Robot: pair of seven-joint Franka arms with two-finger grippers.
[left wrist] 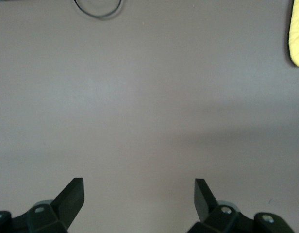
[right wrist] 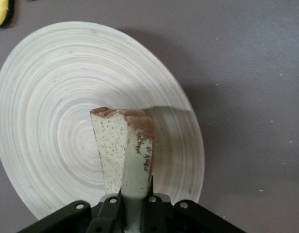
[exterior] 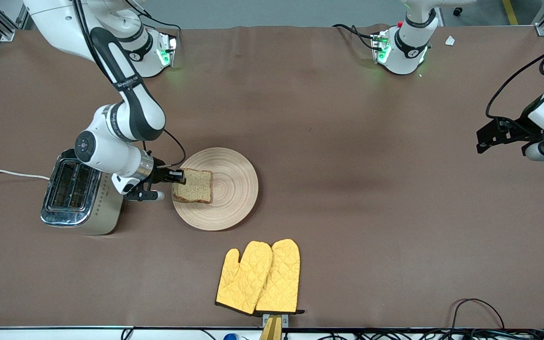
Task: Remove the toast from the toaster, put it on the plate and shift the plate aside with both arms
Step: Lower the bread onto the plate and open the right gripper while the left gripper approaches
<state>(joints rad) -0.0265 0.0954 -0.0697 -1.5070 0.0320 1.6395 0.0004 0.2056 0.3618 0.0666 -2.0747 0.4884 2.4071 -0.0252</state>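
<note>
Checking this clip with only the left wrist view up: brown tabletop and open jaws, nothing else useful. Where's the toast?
Observer: The toast is pinched in the right gripper, over the plate's rim on the toaster side.
Operator: Lying flat on the plate?
Observer: No. In the right wrist view the slice sticks out from the shut jaws over the plate, seen nearly edge-on.
Operator: And the yellow bit at my frame's edge?
Observer: A pair of oven mitts, nearer the front camera than the plate.
Operator: Where's my arm?
Observer: The left gripper is moving over bare table at its own end, away from the plate.
</note>
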